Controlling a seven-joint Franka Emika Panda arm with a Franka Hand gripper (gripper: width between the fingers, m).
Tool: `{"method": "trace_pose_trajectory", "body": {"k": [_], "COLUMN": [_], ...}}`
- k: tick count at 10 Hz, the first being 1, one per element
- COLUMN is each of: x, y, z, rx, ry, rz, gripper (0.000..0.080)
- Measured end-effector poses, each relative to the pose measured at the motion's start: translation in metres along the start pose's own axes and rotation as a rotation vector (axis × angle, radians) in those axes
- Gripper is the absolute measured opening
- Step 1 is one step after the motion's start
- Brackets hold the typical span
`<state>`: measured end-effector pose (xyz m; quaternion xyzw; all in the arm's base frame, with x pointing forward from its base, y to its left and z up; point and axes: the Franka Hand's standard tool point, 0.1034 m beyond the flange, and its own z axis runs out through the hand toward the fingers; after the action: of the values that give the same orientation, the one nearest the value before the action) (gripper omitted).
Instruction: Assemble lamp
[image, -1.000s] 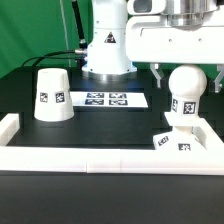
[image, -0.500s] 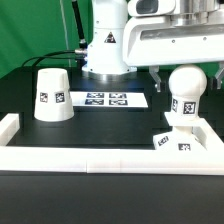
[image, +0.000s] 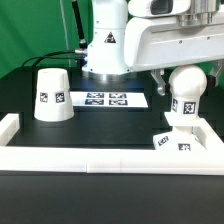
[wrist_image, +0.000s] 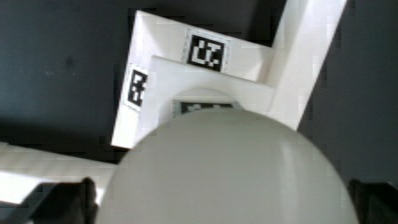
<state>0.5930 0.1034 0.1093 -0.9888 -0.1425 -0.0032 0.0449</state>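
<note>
White bulb (image: 187, 90) stands on base (image: 172, 142); claw (image: 185, 75) spread apart, straddling it; an off-centre squeeze could topple the bulb.

Robotics laboratory test cell. A black bench (image: 110, 125) is edged by a low white rail (image: 100, 158) and backed by a green curtain (image: 30, 30). The arm's white pedestal (image: 107, 50) stands at the rear, with dark cables (image: 62, 53) running to it. Square black-and-white tags cover the marker board (image: 107, 99) and mark the shade (image: 51, 95) and bulb (image: 186, 85).
</note>
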Motion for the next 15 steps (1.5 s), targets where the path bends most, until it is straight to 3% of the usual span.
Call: {"method": "trace_pose_trajectory", "body": {"k": [6, 7, 12, 15], "x": [-0.0007, -0.0008, -0.0008, -0.0009], "y": [0.0082, 0.0084, 0.0084, 0.0066], "z": [-0.0011, -0.001, -0.001, -0.001], "rx": [-0.027, -0.027, -0.026, -0.024], "ry": [-0.011, -0.011, -0.01, -0.003], "rz": [-0.405, -0.411, -0.352, -0.003], "gripper": [0.0698, 0.0583, 0.0577, 0.0579]}}
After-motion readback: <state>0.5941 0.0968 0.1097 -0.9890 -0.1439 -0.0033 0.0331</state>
